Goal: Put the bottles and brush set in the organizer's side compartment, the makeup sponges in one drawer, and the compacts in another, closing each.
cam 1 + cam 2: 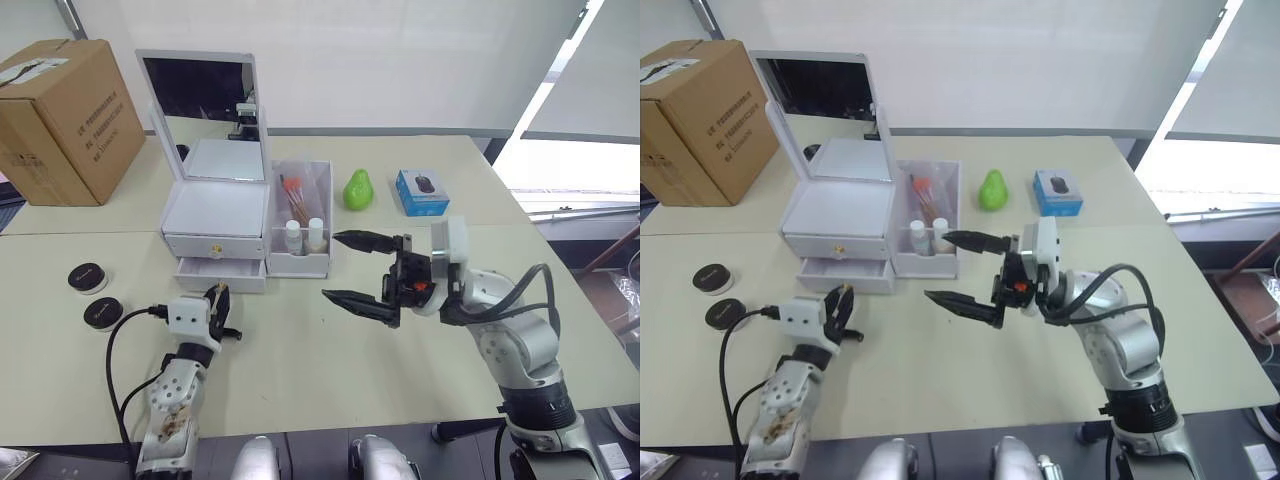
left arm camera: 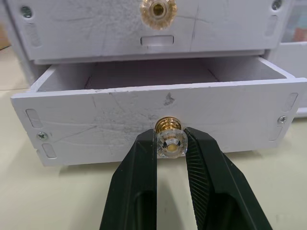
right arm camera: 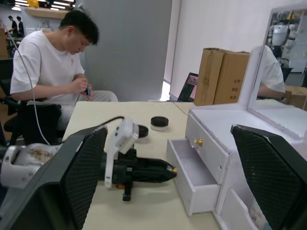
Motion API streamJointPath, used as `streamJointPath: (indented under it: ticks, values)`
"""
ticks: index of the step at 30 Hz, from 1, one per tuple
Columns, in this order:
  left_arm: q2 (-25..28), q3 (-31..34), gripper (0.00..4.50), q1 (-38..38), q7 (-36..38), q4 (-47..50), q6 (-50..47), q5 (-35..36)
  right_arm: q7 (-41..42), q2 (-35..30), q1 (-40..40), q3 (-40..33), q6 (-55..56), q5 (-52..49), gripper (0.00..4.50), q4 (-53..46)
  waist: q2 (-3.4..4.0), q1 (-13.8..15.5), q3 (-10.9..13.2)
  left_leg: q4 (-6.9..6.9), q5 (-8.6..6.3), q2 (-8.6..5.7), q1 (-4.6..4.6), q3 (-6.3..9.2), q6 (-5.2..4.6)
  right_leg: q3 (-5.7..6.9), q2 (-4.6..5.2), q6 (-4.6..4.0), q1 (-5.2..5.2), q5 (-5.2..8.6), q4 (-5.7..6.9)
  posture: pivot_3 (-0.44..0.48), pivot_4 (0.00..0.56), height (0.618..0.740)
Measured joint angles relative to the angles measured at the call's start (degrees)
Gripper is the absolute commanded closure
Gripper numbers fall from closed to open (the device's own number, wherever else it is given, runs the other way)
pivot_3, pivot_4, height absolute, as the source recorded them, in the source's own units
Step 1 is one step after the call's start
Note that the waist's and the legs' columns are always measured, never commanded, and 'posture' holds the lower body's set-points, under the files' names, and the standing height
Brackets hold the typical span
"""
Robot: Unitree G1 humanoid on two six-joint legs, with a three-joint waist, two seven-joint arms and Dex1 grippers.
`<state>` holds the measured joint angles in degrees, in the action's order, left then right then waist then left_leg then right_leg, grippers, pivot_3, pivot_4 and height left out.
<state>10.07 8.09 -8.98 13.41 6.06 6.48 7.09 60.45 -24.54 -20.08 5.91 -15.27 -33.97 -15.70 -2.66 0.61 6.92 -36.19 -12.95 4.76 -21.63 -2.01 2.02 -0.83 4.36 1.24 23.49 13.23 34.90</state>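
Jaws of the left gripper (image 2: 170,143) pinch the knob (image 2: 169,140) of the organizer's (image 1: 215,215) pulled-out lower drawer (image 2: 158,120) at frame centre-left; the right gripper (image 1: 355,268) hovers wide open, two compacts (image 1: 88,277) at far left on the worktop (image 1: 300,360)

Head pair overhead; wrist cameras table-level

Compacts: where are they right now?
Both black compacts sit on the table's left side in the head view, left of the organizer's open lower drawer, beyond the left gripper.
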Motion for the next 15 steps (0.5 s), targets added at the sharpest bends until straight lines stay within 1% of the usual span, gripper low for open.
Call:
streamJointPath:
  ticks: [5,11,15]
  values:
    - [-0.5,-0.47,3.94,-6.6,0.22,5.3,0.04,0.01,2.83,0.33,0.79,0.58,3.51,2.09,0.0,4.32,0.06,0.03,0.04,0.0,0.0,0.0,-0.01,0.0,0.01,0.0,0.0,-0.02,0.05,0.03,0.0,0.0,0.15,0.729]
    - [-2.79,-2.66,3.94,-12.6,-0.99,10.58,-0.3,-0.3,4.99,0.37,-1.87,0.48,3.65,2.07,0.0,5.78,0.08,0.06,0.05,0.0,-0.01,-0.01,-0.16,-0.01,0.01,-0.01,0.01,-0.02,0.26,0.03,0.0,0.0,0.15,0.729]
    - [-3.23,-3.04,3.94,-16.01,-1.6,12.69,-0.3,-0.39,5.84,0.35,-2.33,0.35,3.66,2.08,0.0,6.87,0.07,0.08,0.05,0.0,-0.01,-0.01,-0.31,-0.01,0.01,-0.02,0.01,-0.02,0.46,0.03,0.01,0.0,0.15,0.729]
